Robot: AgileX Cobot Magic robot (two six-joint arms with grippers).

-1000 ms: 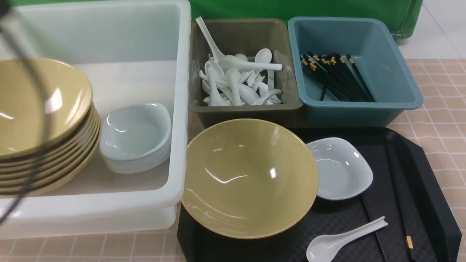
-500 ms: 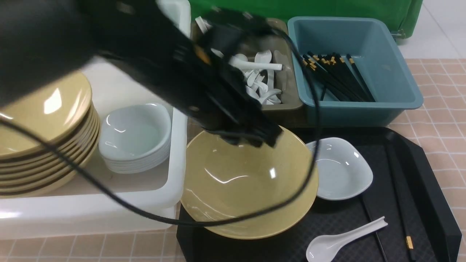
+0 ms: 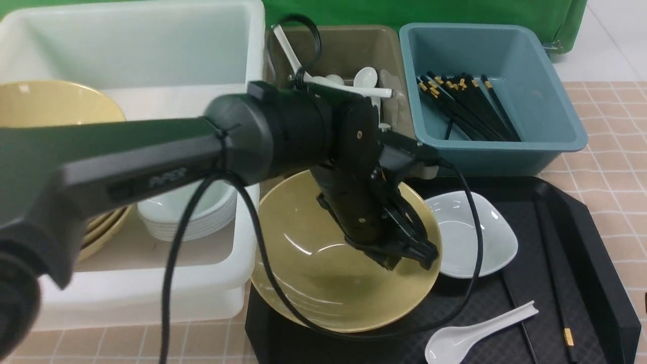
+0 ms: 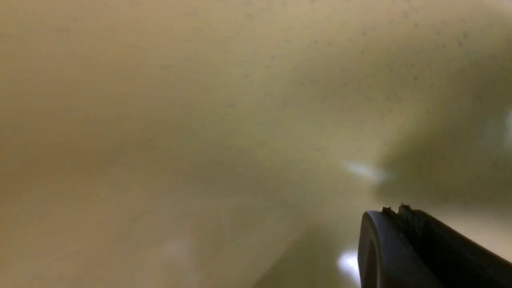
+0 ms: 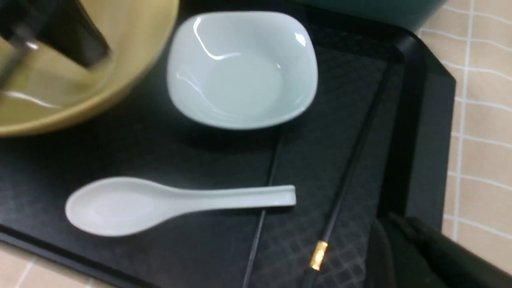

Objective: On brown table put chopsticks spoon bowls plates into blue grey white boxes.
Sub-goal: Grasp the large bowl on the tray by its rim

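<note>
Your left gripper (image 3: 410,257) is closed, its tip down inside the yellow bowl (image 3: 313,273) near the bowl's 3 o'clock rim. That bowl sits on the black tray (image 3: 596,263), with the white plate (image 3: 470,237) just beside it at 3 o'clock, the spoon (image 3: 470,333) at 5 o'clock and chopsticks (image 3: 568,335) lying alongside. Your right gripper (image 5: 404,236) is closed too, in the air near the tray's right edge.

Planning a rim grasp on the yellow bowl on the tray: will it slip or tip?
The yellow bowl looks glossy, with bright reflections, so a rim pinch may slip. Its wide flaring sides suggest it would hang tilted from one edge. It looks rigid, probably breakable; pushing it could knock the white dish beside it.
</note>
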